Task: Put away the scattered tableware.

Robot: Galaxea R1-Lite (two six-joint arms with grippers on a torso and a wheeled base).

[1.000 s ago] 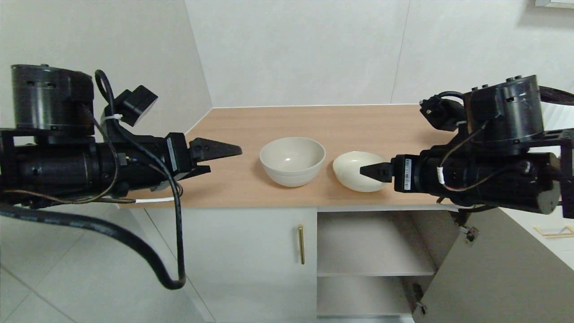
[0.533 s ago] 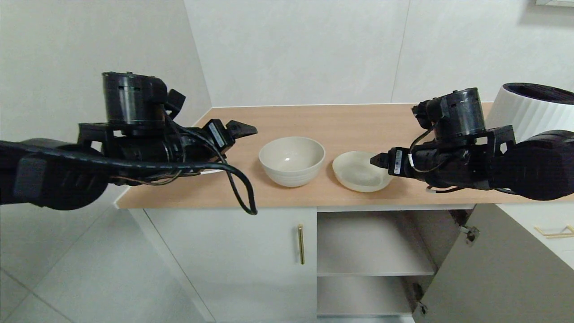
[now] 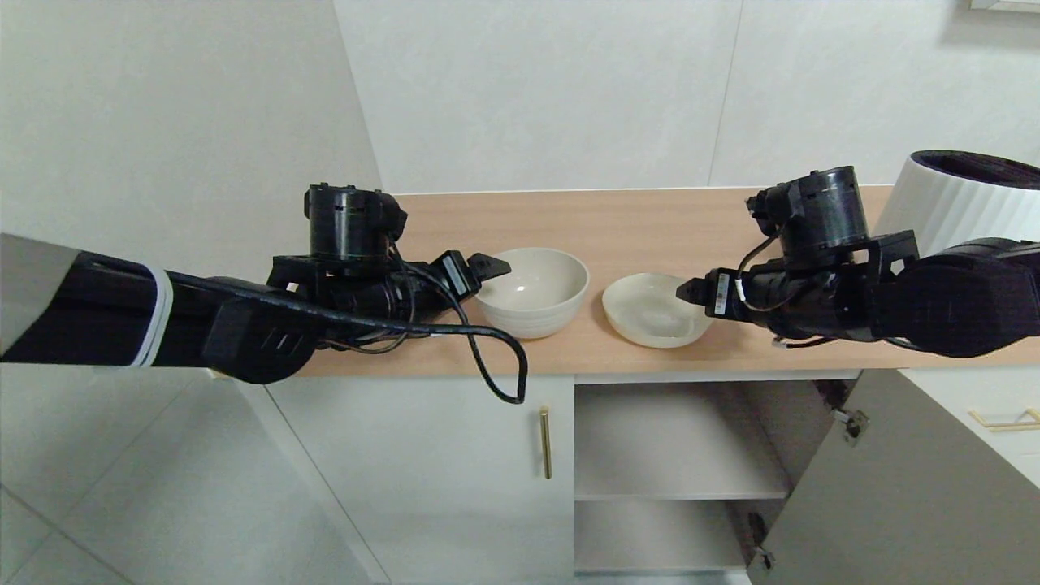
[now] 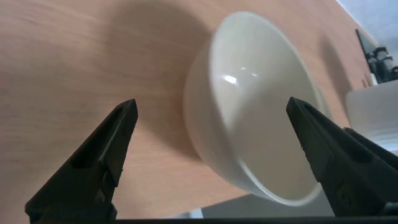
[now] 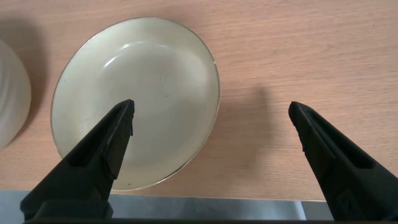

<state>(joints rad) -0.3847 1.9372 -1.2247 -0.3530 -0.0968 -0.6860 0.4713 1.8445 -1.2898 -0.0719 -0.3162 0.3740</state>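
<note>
1. Bowl and plate stand side by side on the counter, near its front edge. The plate is on the right, close to the bowl but apart from it.
2. Nearest, below the counter, is a white cabinet. Its left door is shut and carries a slim brass handle. Its right door hangs wide open, showing two shelves.
3. The plate is shallow, cream and upright, directly above the open compartment.
4. The right claw is at the plate's right rim, released. In the wrist view its fingers spread wide, one over the plate's hollow and the other over bare wood, with the rim between them. Whether it touches the plate cannot be told.
5. The bowl is deep, cream and faintly ribbed outside, and it stands upright.
6. The left claw is at the bowl's left rim, also released. In the wrist view its fingers stand far apart, with the bowl showing between them. Contact cannot be told.
7. Farther back, behind the right arm, a white ribbed pot with a dark inside is at the counter's right end.
8. Pale walls close the counter at the back and on the left.
</note>
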